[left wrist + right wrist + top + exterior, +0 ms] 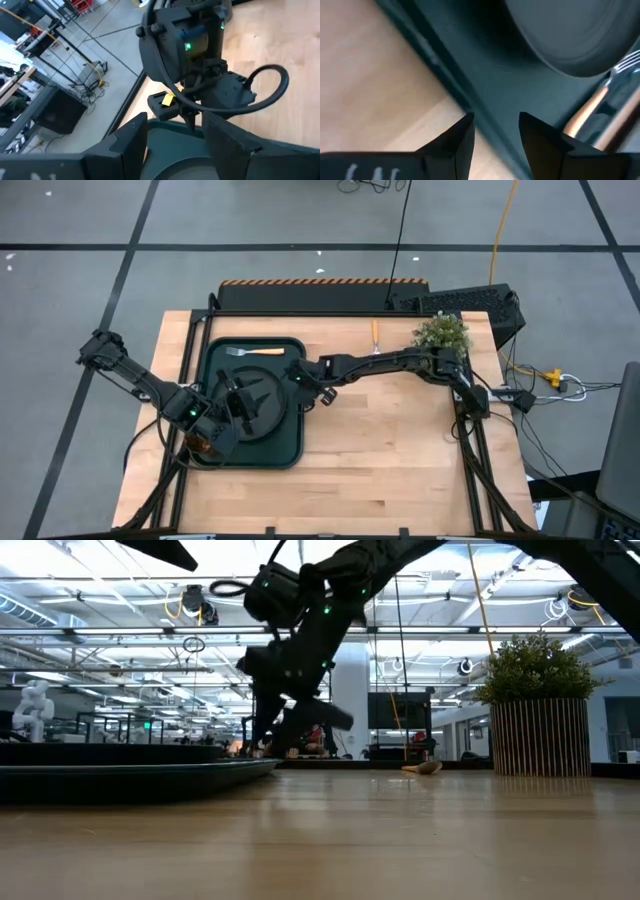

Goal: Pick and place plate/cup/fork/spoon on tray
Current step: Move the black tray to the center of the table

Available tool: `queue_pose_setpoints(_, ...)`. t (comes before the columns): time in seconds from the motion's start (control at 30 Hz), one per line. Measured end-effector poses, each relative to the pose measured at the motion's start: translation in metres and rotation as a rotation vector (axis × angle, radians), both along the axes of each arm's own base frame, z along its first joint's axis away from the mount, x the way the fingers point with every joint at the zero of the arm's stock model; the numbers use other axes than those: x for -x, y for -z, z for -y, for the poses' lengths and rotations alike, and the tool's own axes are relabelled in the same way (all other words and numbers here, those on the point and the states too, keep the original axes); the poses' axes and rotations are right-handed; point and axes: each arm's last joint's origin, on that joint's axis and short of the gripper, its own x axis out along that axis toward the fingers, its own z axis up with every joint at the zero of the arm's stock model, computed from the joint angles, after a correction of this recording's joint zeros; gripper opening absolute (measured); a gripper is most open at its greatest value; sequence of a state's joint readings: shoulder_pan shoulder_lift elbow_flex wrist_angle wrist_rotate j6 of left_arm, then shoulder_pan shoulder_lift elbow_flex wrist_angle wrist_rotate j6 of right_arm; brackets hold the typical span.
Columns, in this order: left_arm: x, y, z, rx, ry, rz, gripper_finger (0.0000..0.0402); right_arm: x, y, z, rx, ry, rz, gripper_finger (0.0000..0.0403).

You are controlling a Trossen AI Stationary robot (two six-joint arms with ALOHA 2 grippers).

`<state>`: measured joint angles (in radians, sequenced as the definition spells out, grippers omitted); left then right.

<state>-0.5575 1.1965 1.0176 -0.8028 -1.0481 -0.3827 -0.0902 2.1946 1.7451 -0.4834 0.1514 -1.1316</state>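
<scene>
Plate (262, 412) is lying flat inside the tray (292, 455), around the tray's middle. Fork (255, 351) is lying in the tray's far end, long axis running across the tray, tines toward the left, orange handle toward the right. Cup (198, 445) is sitting at the tray's near-left corner, partly hidden under the left arm. Spoon (375, 335) is lying on the bare table (400, 450) beyond the tray, well apart from it, long axis pointing away from the robot's side.

Left arm is reaching in from the left, elbow out over the floor, wrist bent over the tray's left side. Left gripper (238, 402) is hovering over the plate's left part, fingers (131, 140) spread apart and empty; it is not touching the plate.

Right arm is stretching long and nearly straight from its base on the right, past the potted plant (441, 332). Right gripper (302, 379) is hanging over the tray's right rim, fingers (457, 140) spread, gripping nothing; the wrist view is showing tray rim, plate edge and fork tines beneath it.
</scene>
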Motion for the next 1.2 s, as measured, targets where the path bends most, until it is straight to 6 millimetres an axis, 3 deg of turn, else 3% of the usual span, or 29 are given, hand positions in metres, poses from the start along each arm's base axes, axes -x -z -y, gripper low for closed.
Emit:
queue_pose_setpoints(0.17,0.004,0.003,-0.002,0.026,-0.028,-0.013,0.0193,0.001,0.008,0.001,0.047,-0.024,-0.048,0.0148)
queue_pose_setpoints(0.43,0.009,0.006,-0.004,0.058,-0.071,-0.011,0.0193,0.003,0.003,0.006,0.036,-0.017,-0.041,0.0148)
queue_pose_setpoints(0.6,0.01,0.006,-0.004,0.062,-0.073,-0.009,0.0193,0.007,0.019,0.01,-0.001,-0.014,-0.055,0.0148)
queue_pose_setpoints(1.0,0.01,0.006,-0.004,0.059,-0.074,-0.014,0.0193,0.008,0.029,0.011,0.007,-0.028,-0.007,0.0148)
queue_pose_setpoints(1.2,0.01,0.006,-0.004,0.06,-0.074,-0.014,0.0193,0.012,0.03,0.01,-0.037,0.056,-0.039,0.0148)
